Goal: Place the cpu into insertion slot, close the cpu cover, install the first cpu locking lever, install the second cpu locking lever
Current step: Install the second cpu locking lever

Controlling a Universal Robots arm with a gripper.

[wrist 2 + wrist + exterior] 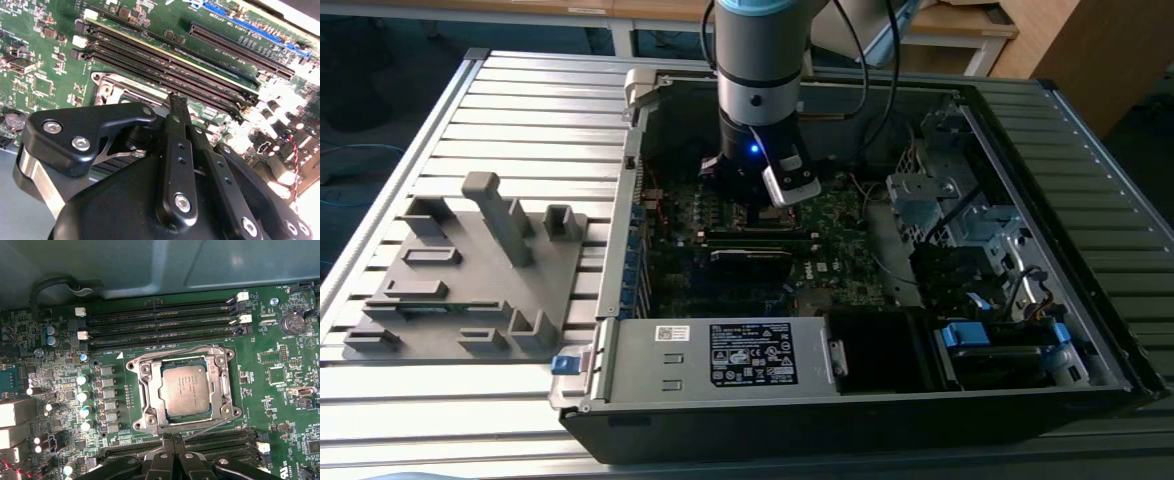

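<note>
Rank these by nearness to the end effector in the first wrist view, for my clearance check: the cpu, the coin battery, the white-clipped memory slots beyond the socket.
1. The cpu, seated in the socket just ahead of the end effector.
2. The memory slots, beyond the socket.
3. The coin battery, off in the board's far corner.

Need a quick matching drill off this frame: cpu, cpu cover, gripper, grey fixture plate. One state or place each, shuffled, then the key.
Things:
1. cpu
2. cpu cover
3. gripper
4. grey fixture plate

States or places:
A. on the slatted table outside the computer case, at the exterior view's left
B. folded flat, framing the chip through its square window
C. fingers together, at the socket's edge beside a wire lever
D. seated in the socket, metal top facing up

Pairs: 1-D, 2-B, 3-C, 4-A
</note>
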